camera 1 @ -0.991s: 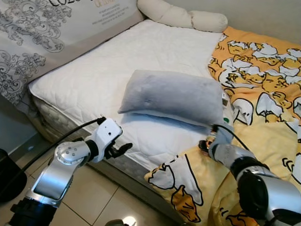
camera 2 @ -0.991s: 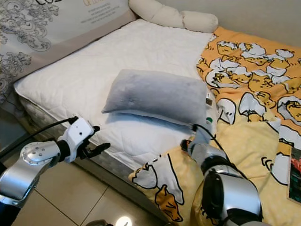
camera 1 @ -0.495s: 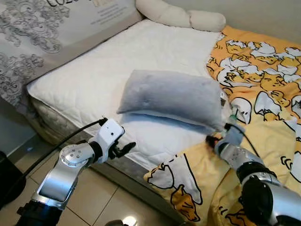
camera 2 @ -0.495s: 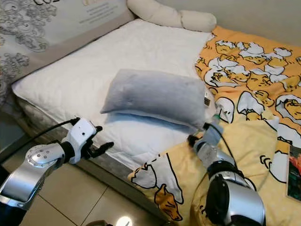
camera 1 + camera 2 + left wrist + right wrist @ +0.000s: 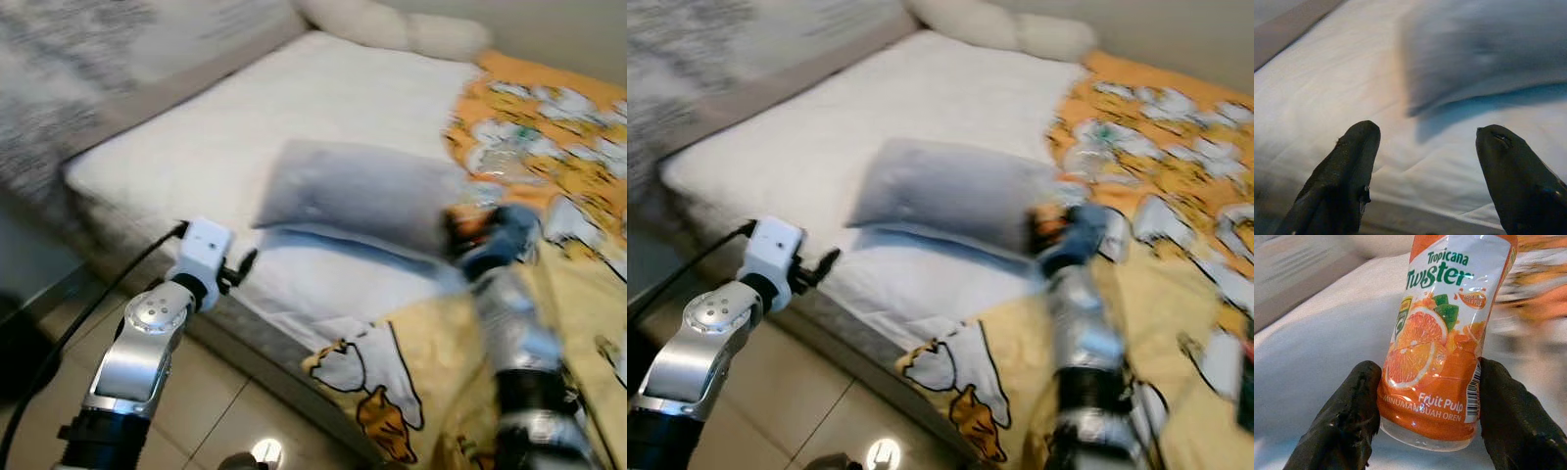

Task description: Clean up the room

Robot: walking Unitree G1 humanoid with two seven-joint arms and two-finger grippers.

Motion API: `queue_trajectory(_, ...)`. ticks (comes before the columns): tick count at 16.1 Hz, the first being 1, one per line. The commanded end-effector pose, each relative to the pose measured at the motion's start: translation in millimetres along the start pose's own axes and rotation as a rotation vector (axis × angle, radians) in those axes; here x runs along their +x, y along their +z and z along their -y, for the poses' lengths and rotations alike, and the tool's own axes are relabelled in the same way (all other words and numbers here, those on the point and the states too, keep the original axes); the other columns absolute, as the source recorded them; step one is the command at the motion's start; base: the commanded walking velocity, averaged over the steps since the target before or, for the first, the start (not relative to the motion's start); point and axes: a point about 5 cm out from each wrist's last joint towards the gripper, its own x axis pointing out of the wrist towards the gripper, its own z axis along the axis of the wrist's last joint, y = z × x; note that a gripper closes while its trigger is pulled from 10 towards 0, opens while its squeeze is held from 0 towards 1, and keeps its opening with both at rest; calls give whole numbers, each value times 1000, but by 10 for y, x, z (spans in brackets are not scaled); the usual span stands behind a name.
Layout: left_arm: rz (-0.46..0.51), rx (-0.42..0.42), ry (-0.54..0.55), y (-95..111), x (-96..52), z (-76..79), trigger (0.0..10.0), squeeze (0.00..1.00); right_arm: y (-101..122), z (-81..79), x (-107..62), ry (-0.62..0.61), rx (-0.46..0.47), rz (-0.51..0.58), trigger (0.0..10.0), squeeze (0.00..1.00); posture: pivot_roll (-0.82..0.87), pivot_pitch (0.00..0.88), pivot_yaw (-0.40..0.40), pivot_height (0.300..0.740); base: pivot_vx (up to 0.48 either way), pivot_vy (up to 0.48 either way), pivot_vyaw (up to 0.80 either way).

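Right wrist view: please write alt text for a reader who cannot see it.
The right gripper holds an orange Tropicana Twister bottle between its two black fingers. Behind it lie a blurred white mattress and an orange blanket.

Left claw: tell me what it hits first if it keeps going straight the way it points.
Most likely the white mattress: the open left claw points low across it. Just beyond lies the grey pillow, though blur leaves the depth uncertain.
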Motion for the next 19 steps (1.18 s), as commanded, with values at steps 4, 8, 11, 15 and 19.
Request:
queue_trajectory(4, 10, -76, 126, -35, 62, -86, 10000, 0, -17, -161, -89, 54, -82, -6, 10000, 0, 0, 0, 1, 740, 0, 0, 800)
queue_trajectory(8, -2, -62, 172, -40, 132, -63, 10000, 0, -15, -222, -109, 77, -127, -7, 10000, 0, 1, 0, 3, 740, 0, 0, 800)
queue_trajectory(11, 0, -61, 172, -33, 162, -41, 10000, 0, -45, -326, -136, 129, -86, -39, 10000, 0, -2, 0, -1, 740, 0, 0, 800)
queue_trajectory(15, -51, -168, 111, -69, 170, 83, 10000, 0, -144, -386, -165, 160, -45, -88, 10000, 0, -2, 0, 3, 740, 0, 0, 800)
queue_trajectory(19, 38, -39, 159, 19, 163, -18, 10000, 0, -197, -384, -177, 157, -54, -112, 10000, 0, -5, 0, 12, 740, 0, 0, 800)
